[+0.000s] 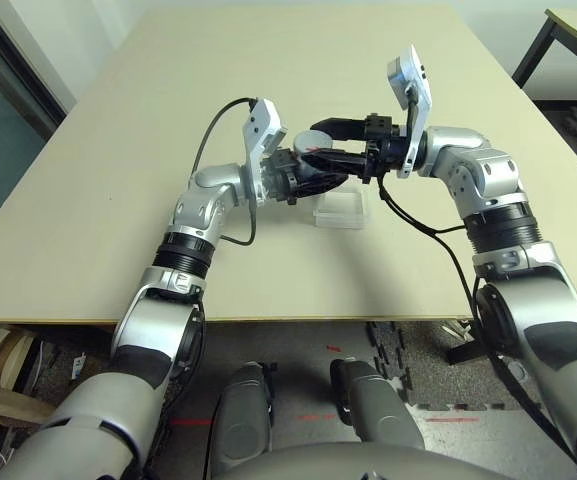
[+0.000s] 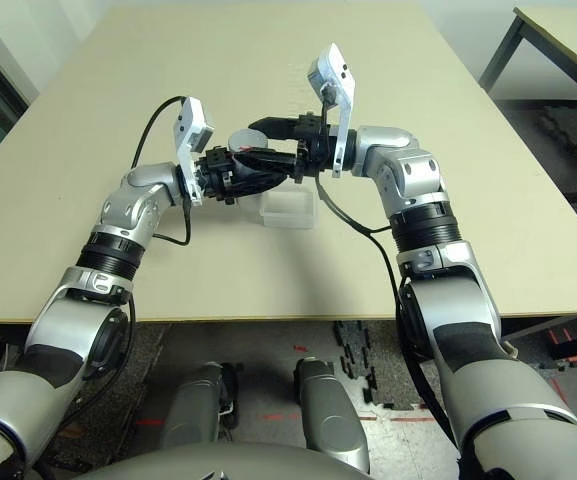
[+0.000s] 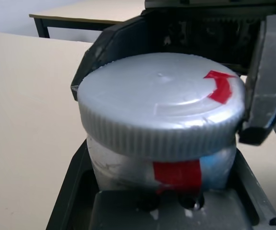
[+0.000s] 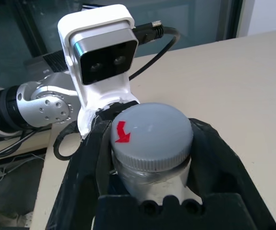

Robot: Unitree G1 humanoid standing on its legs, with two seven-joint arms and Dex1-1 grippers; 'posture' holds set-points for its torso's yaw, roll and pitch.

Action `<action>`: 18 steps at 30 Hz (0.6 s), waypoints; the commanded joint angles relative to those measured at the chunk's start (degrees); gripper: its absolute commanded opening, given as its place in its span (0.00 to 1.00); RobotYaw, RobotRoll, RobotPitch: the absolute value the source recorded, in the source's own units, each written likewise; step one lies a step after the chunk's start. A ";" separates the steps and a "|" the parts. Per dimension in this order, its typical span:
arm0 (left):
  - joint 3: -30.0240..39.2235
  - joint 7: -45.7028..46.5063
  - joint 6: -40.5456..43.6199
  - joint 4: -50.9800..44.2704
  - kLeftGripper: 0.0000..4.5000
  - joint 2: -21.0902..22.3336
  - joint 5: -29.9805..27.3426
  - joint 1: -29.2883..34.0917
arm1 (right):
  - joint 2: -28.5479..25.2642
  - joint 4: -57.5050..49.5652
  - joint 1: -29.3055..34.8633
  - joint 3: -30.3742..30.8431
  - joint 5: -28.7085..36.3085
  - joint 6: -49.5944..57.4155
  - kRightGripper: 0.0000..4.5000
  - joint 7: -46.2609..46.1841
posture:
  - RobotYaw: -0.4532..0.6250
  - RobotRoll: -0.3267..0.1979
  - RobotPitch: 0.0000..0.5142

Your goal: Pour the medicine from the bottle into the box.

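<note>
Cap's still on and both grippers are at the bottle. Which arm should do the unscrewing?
Probably the right. The right gripper has its fingers around the grey cap, while the left gripper clamps the bottle by its body, above the box. So the left is placed to steady it.

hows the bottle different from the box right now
The bottle is opaque silver-grey with a red stripe, while the box is clear plastic. The bottle is round, while the box is square and low. The bottle is held in the air, its body in the left gripper and its cap in the right gripper, while the box rests on the table below them. Both are small.
</note>
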 commanded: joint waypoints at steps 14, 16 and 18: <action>-0.90 -1.92 1.79 -1.77 0.59 0.10 0.43 0.80 | 0.67 5.94 -4.53 1.81 2.09 -10.56 0.57 23.30 | 0.27 0.62 0.23; -0.85 -1.96 2.01 -2.02 0.59 0.11 0.44 0.85 | 0.81 7.87 -5.49 3.18 2.56 -12.41 0.57 24.42 | 0.27 0.62 0.23; -0.77 -2.01 2.21 -2.23 0.59 0.15 0.45 0.93 | 0.91 9.18 -6.24 4.84 3.99 -13.63 0.57 24.49 | 0.28 0.62 0.24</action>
